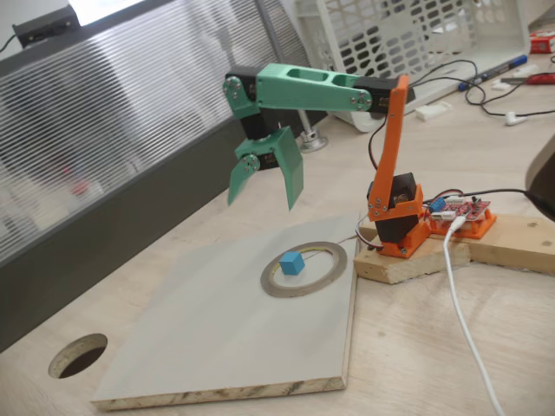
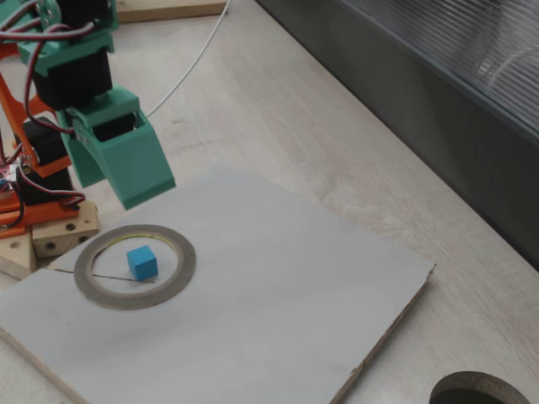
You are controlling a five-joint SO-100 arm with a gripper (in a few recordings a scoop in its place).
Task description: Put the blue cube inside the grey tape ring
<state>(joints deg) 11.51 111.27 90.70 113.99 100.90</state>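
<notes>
Inspection of both fixed views finds the blue cube [image 1: 291,263] resting inside the grey tape ring [image 1: 304,269], sitting flat on the surface within the hole, apart from the ring's inner rim on every side and somewhat off centre. The ring lies flat on a pale grey board [image 1: 208,338], close to the board's corner nearest the arm's base. The gripper [image 1: 264,186] hangs in the air above the board, clear of both ring and cube, with its green jaws pointing downward and spread apart; nothing is held between them. In a fixed view the gripper [image 2: 118,172] sits above and just beyond the ring [image 2: 135,267], with the cube [image 2: 142,263] plainly visible and untouched below. The arm's orange base [image 1: 401,227] is mounted on a wooden block [image 1: 408,260] just beside the board, with a red circuit board [image 1: 464,212] next to it and a white cable [image 1: 464,321] trailing across the tabletop. A dark round hole [image 1: 78,355] in the wooden tabletop lies well apart from the ring, off the board's far corner.
</notes>
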